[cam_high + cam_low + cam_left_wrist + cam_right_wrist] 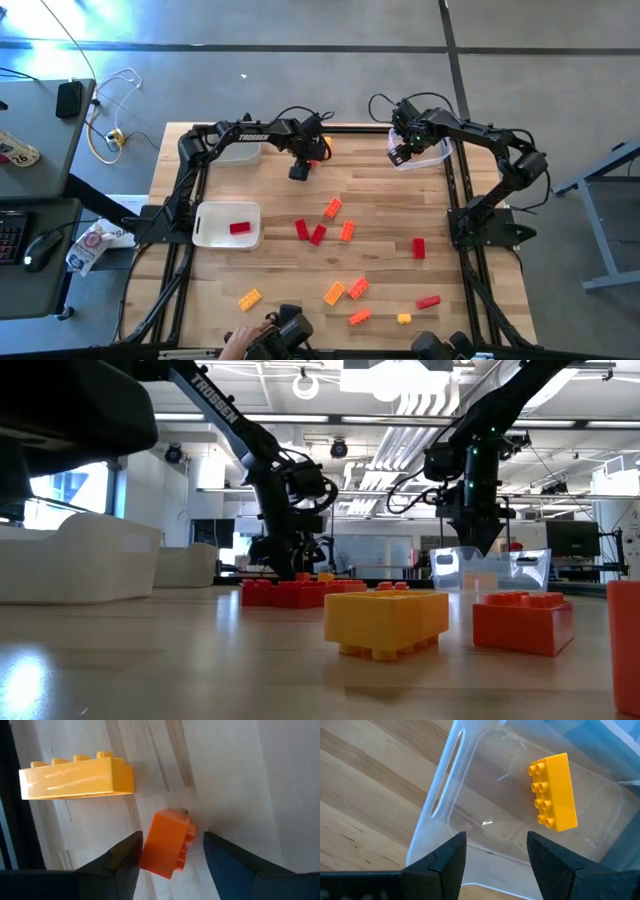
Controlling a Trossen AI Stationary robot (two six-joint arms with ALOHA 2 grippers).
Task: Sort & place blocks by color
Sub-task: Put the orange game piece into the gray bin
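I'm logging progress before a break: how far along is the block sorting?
Done: one red block lies in the white tray, one yellow block in the clear tub. In hand: an orange block sits between the left hand's fingers. Left: about a dozen blocks on the table.

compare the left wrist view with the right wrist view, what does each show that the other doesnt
Only the left wrist view shows an orange block between the left end effector's open fingers, with a longer yellow-orange block on the bare wood beyond. Only the right wrist view shows the clear tub holding a yellow block, below the open, empty right end effector. Both show the wooden table.
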